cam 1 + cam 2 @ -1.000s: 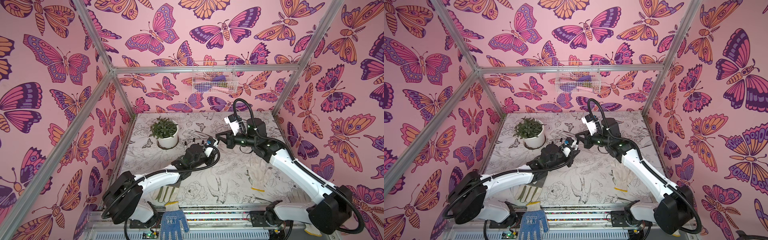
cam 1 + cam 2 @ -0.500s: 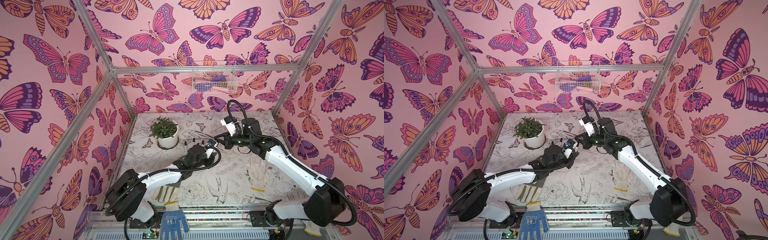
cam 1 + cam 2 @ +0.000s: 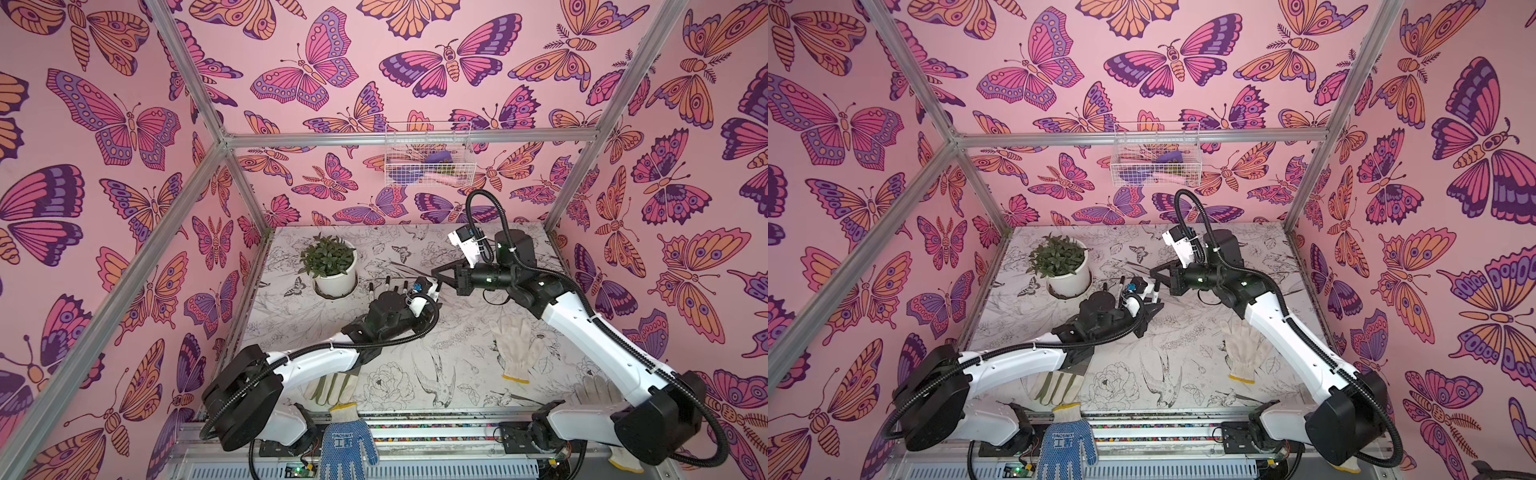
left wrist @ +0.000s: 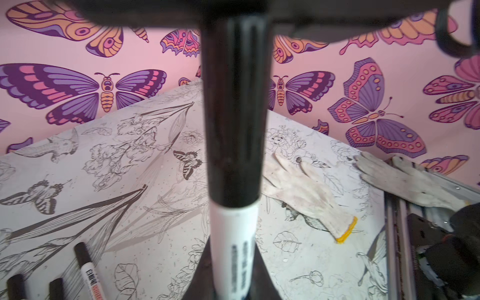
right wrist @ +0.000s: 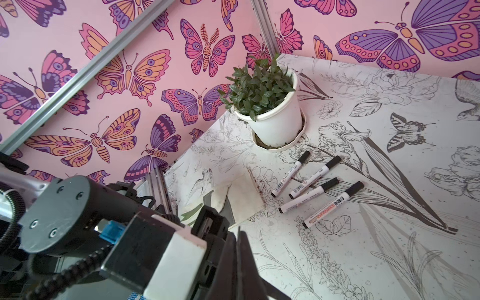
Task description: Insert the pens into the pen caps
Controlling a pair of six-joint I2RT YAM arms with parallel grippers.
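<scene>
Pens are what I'm watching, though nearest my side the table (image 3: 457, 374) carries gloves. A blue dotted glove (image 3: 347, 442) lies across the front rail, and a pale green-striped glove (image 3: 330, 386) is partly under the left arm. A white glove (image 3: 515, 347) with a yellow cuff lies towards the right, and a further white glove (image 3: 594, 390) is tucked under the right arm.

Past those, near the middle, my left gripper (image 3: 1152, 308) is clamped on the white barrel of one pen (image 4: 233, 246), fingers nearly together with the barrel between them. A black cap (image 4: 233, 117) sits on the pen's free end, which points away from the gripper. My right gripper (image 3: 435, 272) has its jaws pressed together with nothing between them. Its tip hovers right by the cap's end — I cannot tell whether it touches.

Just beyond the left arm's wrist, four more pens (image 5: 309, 196) lie flat on the table side by side, roughly parallel, each with a black cap on. Behind them stands a white plant pot (image 3: 336, 282), towards the back left corner — and on the back wall hangs a wire basket (image 3: 428, 153).
</scene>
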